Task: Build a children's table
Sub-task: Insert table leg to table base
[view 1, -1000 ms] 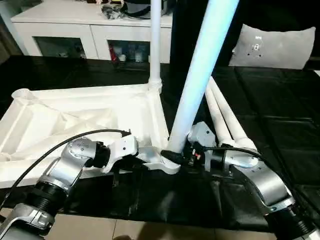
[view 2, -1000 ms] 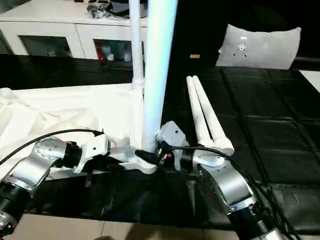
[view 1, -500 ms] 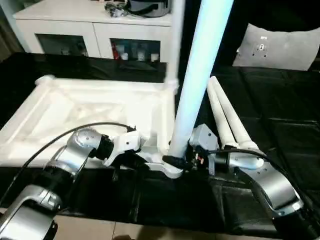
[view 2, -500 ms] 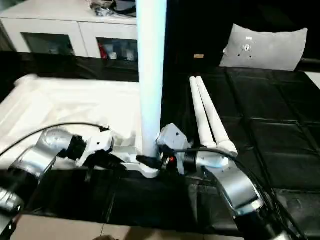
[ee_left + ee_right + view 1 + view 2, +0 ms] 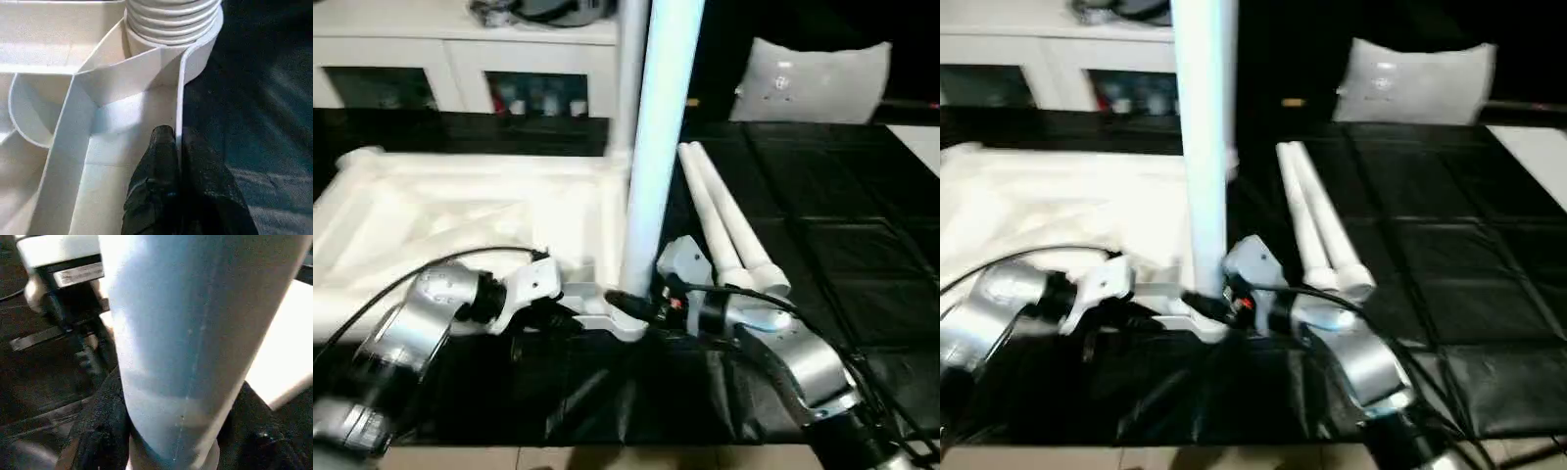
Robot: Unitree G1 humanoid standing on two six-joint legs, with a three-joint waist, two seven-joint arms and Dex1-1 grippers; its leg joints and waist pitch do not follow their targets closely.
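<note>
Head views: the tabletop (image 5: 460, 211) lies upside down, ribbed underside up, on the black padded surface (image 5: 842, 225). One leg (image 5: 656, 147) stands upright in the near corner socket (image 5: 625, 323) at the tabletop's right end; a second leg (image 5: 628, 78) stands upright at the far corner of the same end. Two loose legs (image 5: 729, 230) lie side by side on the black surface, just right of the tabletop, touching each other. The left hand (image 5: 570, 299) sits at the tabletop's near edge beside the socket. The right hand (image 5: 641, 305) is at the foot of the near leg. Behind stand a white cabinet (image 5: 460, 59) with glass doors and a pale cushion (image 5: 813, 78). Left wrist view: the left hand's fingers (image 5: 161, 186) are pressed together, pinching the tabletop's thin side wall (image 5: 179, 107) between them; the threaded end of the leg (image 5: 171, 19) sits in the socket just beyond. Right wrist view: the right hand's fingers (image 5: 102, 426) are closed on either side of the near leg, clasping it low down.
</note>
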